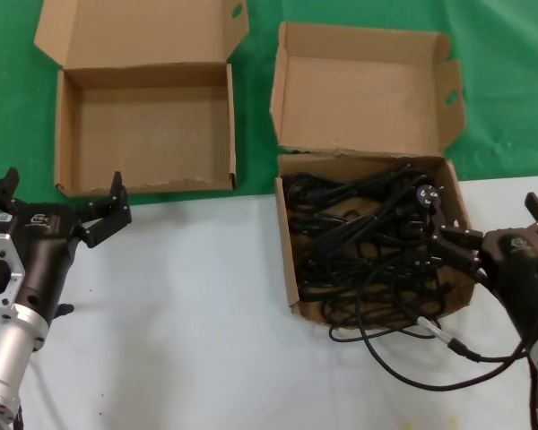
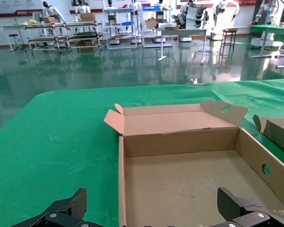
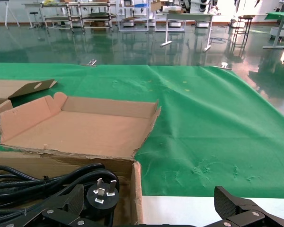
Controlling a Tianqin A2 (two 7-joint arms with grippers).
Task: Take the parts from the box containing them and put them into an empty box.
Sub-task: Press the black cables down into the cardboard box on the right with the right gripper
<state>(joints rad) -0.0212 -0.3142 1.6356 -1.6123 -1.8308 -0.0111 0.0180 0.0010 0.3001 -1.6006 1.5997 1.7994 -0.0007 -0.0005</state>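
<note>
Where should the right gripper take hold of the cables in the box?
Probably from above, on the raised loops mid-pile in the cables: they lie tangled inside the box, whose walls block any side approach. The right gripper, jaws open, sits at the right wall.

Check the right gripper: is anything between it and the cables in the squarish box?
Nothing visible blocks it. The right gripper is open at the squarish box's right wall, one finger already over the coiled power cables. The box lid is folded back, so the tray is open from above.
</note>
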